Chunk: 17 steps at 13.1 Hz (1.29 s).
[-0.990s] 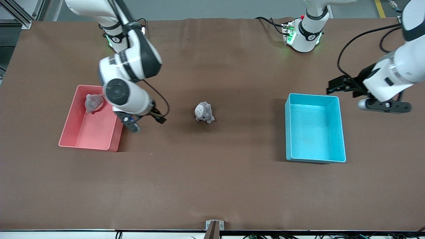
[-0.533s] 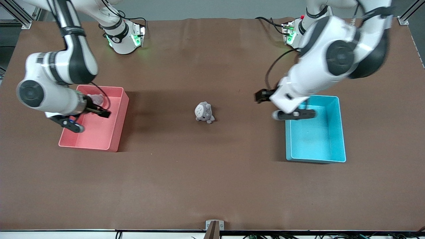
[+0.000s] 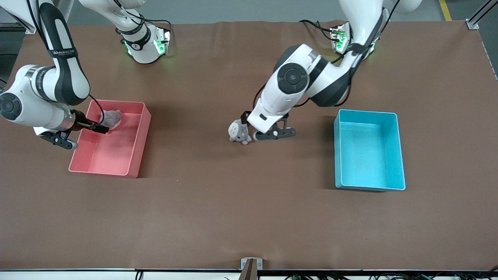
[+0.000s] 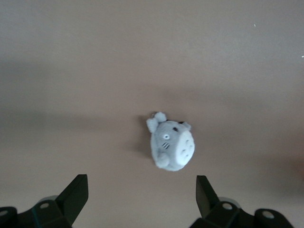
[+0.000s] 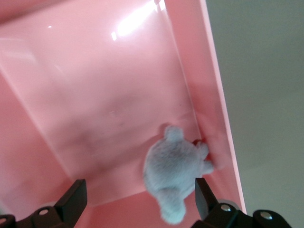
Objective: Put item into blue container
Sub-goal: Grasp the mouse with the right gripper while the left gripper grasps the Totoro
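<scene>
The blue container (image 3: 369,155), a cyan bin, stands empty toward the left arm's end of the table. A small grey plush toy (image 3: 239,132) lies tipped over on the brown mat mid-table. My left gripper (image 3: 273,134) hangs just beside that toy, on the blue container's side. In the left wrist view the toy (image 4: 172,145) lies just ahead of the left gripper (image 4: 141,200), whose fingers are open and hold nothing. My right gripper (image 3: 59,140) is at the pink bin's outer side. The right wrist view shows the right gripper (image 5: 139,202) open with nothing held.
A pink bin (image 3: 132,163) stands toward the right arm's end of the table. A second grey plush (image 3: 111,118) lies in the corner of it farthest from the front camera, and appears as the plush (image 5: 175,172) against the pink wall (image 5: 216,104).
The left arm swung from outside the blue container, across it, to the toy at mid-table. The right arm moved from between the pink bin and the toy, across the bin, to its outer side.
</scene>
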Tool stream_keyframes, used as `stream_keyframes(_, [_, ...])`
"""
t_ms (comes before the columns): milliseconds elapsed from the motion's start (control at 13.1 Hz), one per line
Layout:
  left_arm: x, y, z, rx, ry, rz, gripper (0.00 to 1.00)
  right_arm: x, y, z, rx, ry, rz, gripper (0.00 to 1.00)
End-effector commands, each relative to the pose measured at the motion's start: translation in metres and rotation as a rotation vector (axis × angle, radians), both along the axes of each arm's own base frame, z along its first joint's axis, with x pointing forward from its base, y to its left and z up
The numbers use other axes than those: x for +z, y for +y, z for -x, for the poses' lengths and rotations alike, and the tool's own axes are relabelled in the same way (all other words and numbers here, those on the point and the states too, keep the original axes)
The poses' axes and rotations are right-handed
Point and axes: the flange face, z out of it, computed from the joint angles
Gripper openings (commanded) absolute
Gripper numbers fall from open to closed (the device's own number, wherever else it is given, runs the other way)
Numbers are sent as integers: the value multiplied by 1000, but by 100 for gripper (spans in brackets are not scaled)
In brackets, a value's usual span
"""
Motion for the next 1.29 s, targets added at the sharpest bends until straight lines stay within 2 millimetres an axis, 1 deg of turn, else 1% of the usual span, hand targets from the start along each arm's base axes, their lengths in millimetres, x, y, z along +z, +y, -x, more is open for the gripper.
stream_keyframes(0, [-31,-16,0,30,-1,9,100,-17,1,26,13,-13,1,100])
stream_keyframes(76, [-51,-20,-1,32,1,6,100,-24,-1,30,6,-8,0,100])
stream_keyframes(152, [-66,-27,2,27,2,5,100,-27,-2,31,2,-7,0,100])
stream_keyframes(228, [-79,-32,5,22,3,4,100,-31,-3,33,-4,-3,-2,100])
stream_keyframes(381, [-104,-35,7,21,15,-6,100,-47,-2,40,-10,9,-3,100])
stream_keyframes(533, [-122,-42,14,14,15,-6,100,-62,-1,44,-15,22,-2,100])
stream_keyframes(609, [-133,-42,13,16,11,-6,100,-69,-3,47,-19,30,-1,99])
stream_keyframes(761, [-151,-45,15,19,7,0,100,-76,-4,50,-25,36,-1,95])
stream_keyframes(837, [-158,-54,23,21,22,12,100,-78,-4,50,-26,42,-2,83])
stream_keyframes(913, [-159,-58,26,35,29,31,100,-79,-2,50,-27,43,-5,68])
stream_keyframes(990, [-163,-59,26,45,33,39,100,-78,-2,50,-31,44,-6,48])
stream_keyframes(1066, [-163,-59,27,51,38,43,100,-78,-2,50,-34,45,-8,33])
stream_keyframes(1218, [-163,-60,28,72,58,61,100,-77,-1,48,-34,44,-7,14])
